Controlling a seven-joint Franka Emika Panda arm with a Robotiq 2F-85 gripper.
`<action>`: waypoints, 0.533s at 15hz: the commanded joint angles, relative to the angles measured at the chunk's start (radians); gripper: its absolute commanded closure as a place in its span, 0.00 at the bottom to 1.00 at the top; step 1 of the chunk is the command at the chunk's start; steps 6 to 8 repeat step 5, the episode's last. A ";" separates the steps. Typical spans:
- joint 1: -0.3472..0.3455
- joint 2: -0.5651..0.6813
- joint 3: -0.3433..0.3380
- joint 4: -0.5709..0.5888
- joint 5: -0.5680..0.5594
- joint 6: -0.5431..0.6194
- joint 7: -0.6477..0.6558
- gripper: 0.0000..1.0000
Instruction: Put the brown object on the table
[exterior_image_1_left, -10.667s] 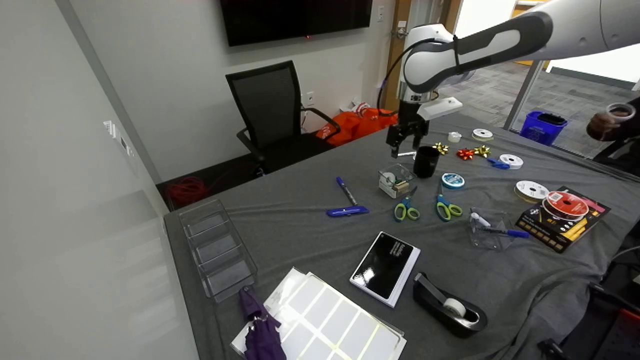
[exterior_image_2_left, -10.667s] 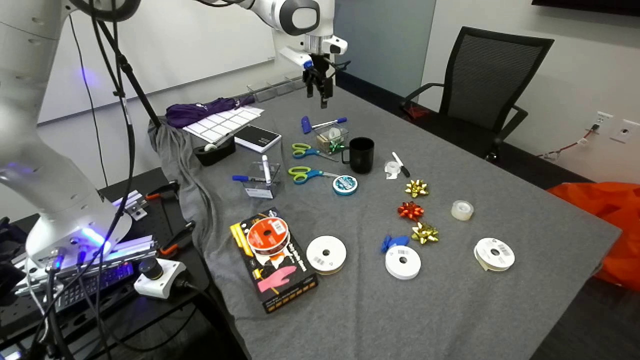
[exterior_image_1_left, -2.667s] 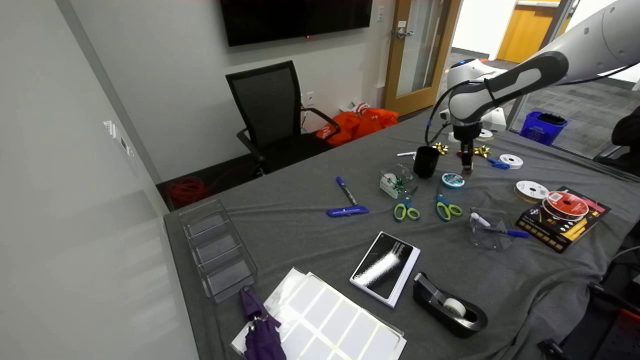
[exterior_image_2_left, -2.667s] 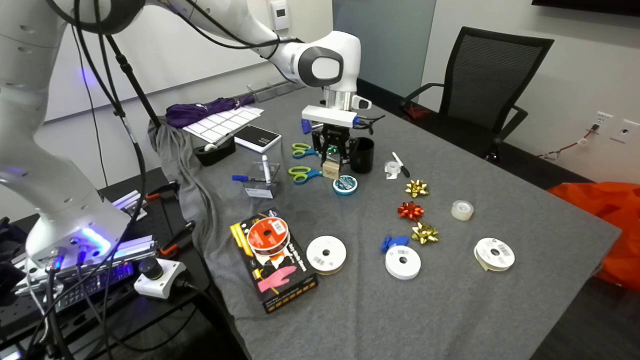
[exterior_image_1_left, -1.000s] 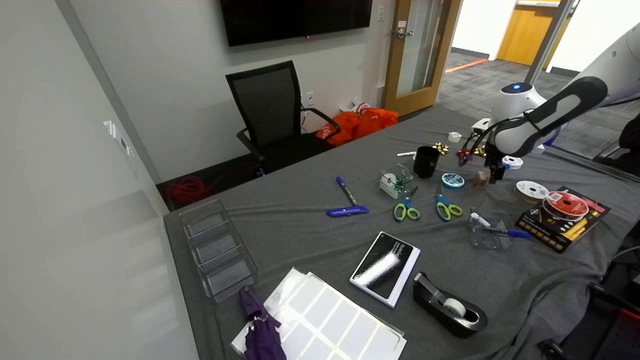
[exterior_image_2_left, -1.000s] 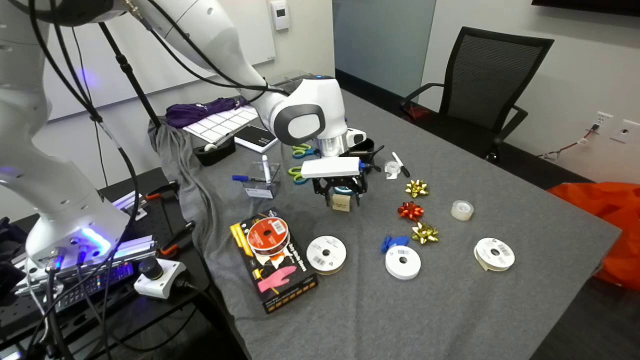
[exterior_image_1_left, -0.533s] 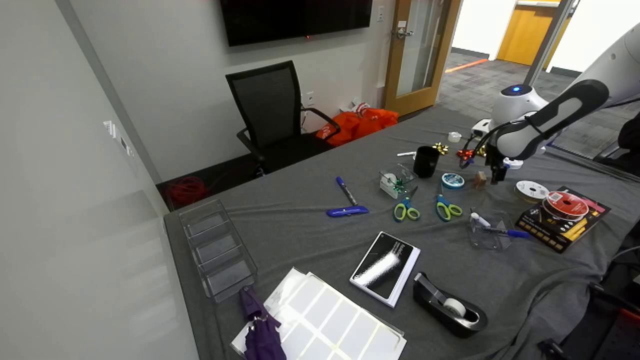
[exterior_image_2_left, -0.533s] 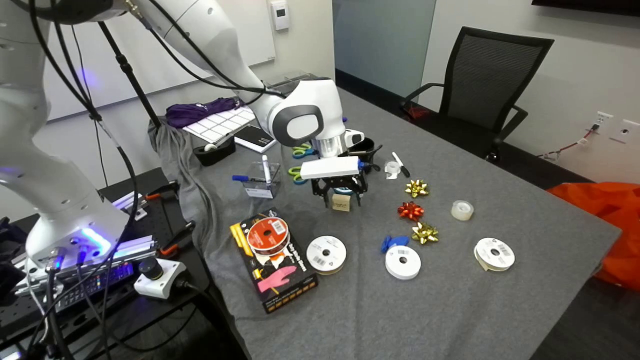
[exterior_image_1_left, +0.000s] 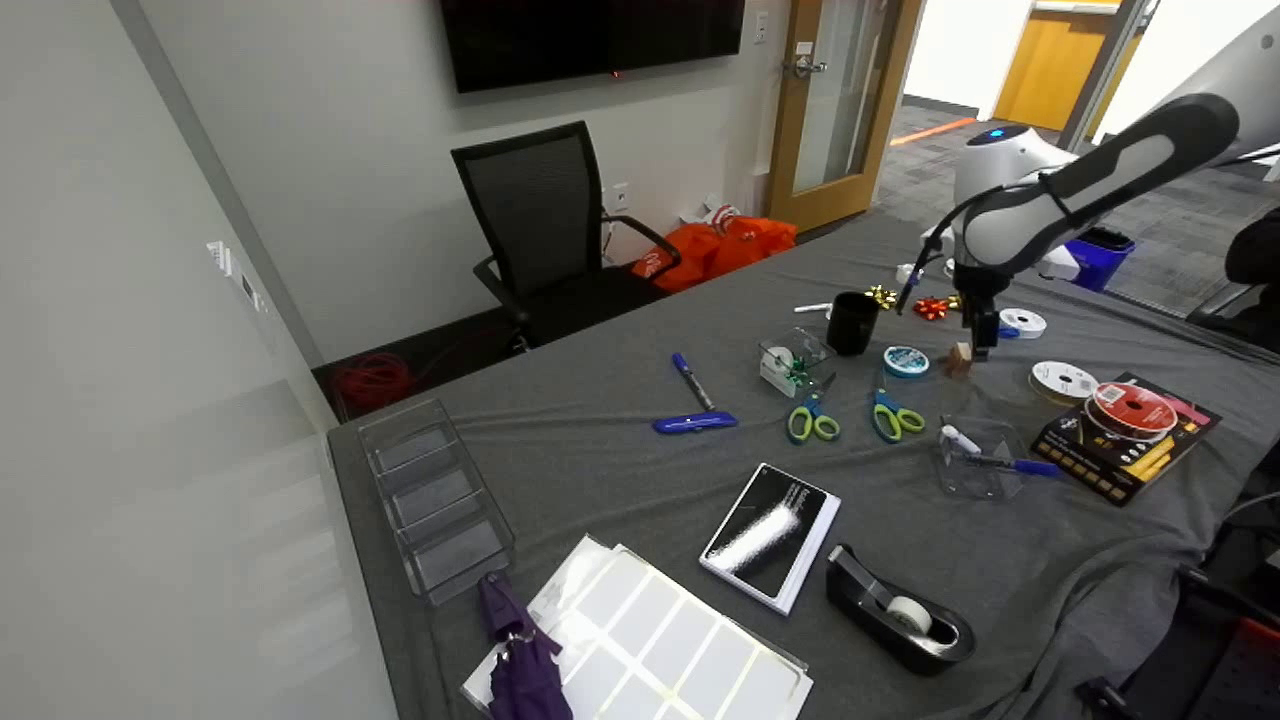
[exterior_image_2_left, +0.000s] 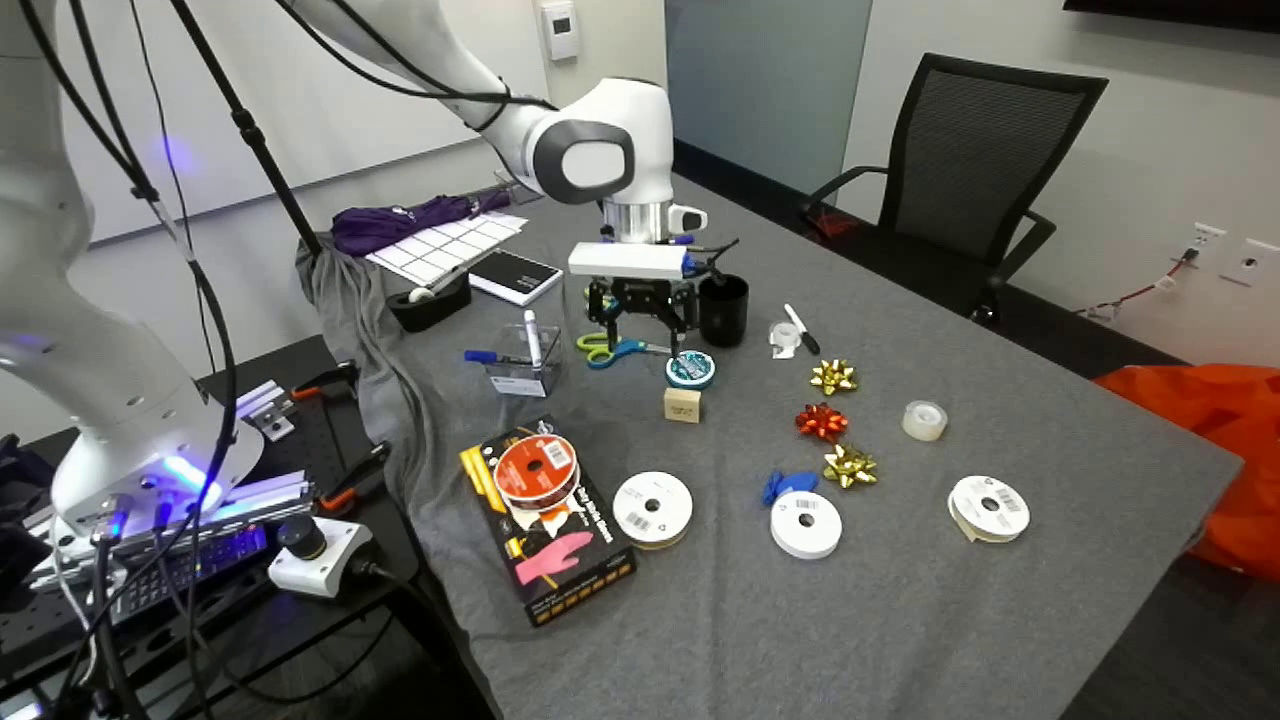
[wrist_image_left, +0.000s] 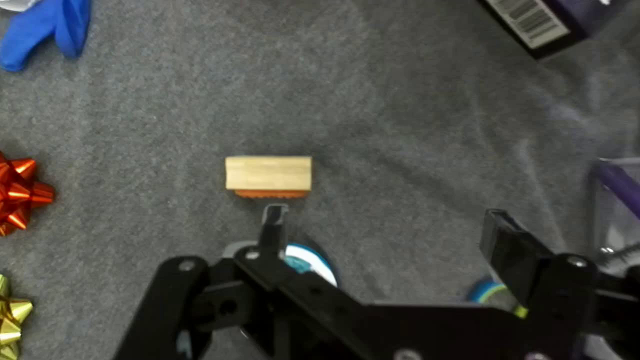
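Hand (exterior_image_2_left: 643, 346): raised and drawn back since half a second ago, where we have it straddling the wooden block (exterior_image_2_left: 682, 405); now we see it over the counter (exterior_image_2_left: 900, 620), near the black mug (exterior_image_2_left: 724, 312) in an exterior view.
Fingers (wrist_image_left: 274, 225): released and spread wide; in the wrist view we see grey cloth (wrist_image_left: 400, 200) between their tips.
Wooden block: standing on the counter, apart from both fingers, in the same spot as in the earlier frame. From above we see pale wood with a thin orange-brown layer along one side; the print on its face is too small for us to read.
Counter: draped in the grey cloth, with wrinkles along the edge nearest the robot's base (exterior_image_2_left: 150, 440).
Blue disc (exterior_image_1_left: 906, 361): lying flat just beside the block, apart from it; in the wrist view one finger partly hides it.
Black mug: upright, with the blue disc near it.
Scissors (exterior_image_1_left: 885, 402): two pairs with blue and green handles; the blades of one reach close to the blue disc, and we cannot tell whether they touch.
Bows (exterior_image_2_left: 822, 421): one red between two gold.
Glove box (exterior_image_2_left: 595, 575): lying flat, carrying a red spool (exterior_image_2_left: 545, 480); we see a white spool (exterior_image_2_left: 640, 490) just beside it.
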 joint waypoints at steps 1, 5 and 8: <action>0.008 -0.078 0.042 0.007 0.088 -0.143 0.002 0.00; 0.020 -0.116 0.058 0.015 0.153 -0.202 0.001 0.00; 0.020 -0.116 0.058 0.015 0.153 -0.202 0.001 0.00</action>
